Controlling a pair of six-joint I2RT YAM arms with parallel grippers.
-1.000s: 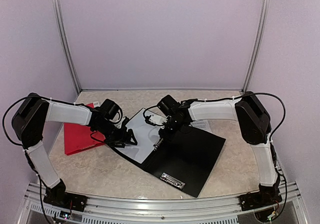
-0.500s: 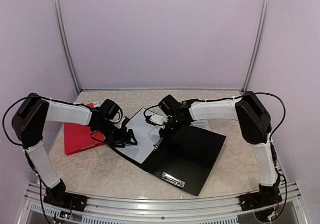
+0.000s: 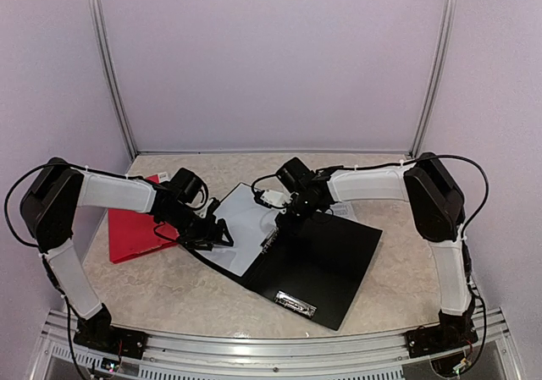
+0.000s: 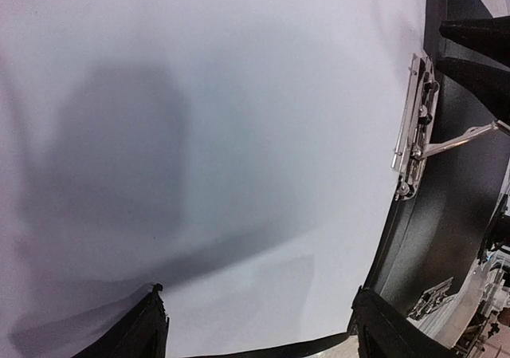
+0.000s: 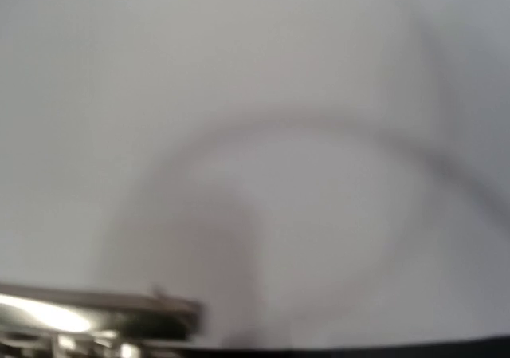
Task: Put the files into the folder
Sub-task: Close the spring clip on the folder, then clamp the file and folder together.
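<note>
Open black folder (image 3: pixel 339 253) on the worktop (image 3: pixel 169 295); white files (image 3: pixel 241 223) lie on its left flap. Left fingers (image 4: pixel 151 330) spread wide over the sheets. Right fingers hidden beneath the right arm (image 3: pixel 364 185), wrist view blurred; they are slightly open and opening. That arm has shifted slightly farther back.

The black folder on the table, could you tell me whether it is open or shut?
Open: the folder lies spread flat, its metal clip exposed, a white sheet on its left half.

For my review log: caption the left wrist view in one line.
Open left gripper over a white sheet on the black folder, beside its metal clamp.
</note>
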